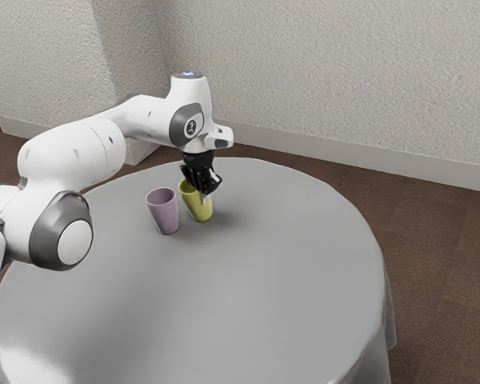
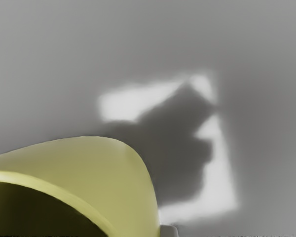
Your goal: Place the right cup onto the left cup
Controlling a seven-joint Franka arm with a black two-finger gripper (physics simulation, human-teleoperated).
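We see the fingers at the rim of the yellow cup; we cannot tell whether they are wide, narrow or closed on its wall. We judge this the cup to move: a rim hold would leave its base free to enter the pink cup, just beside it. The 2 cups appear mouth up on the desk. We make out no contents in either.
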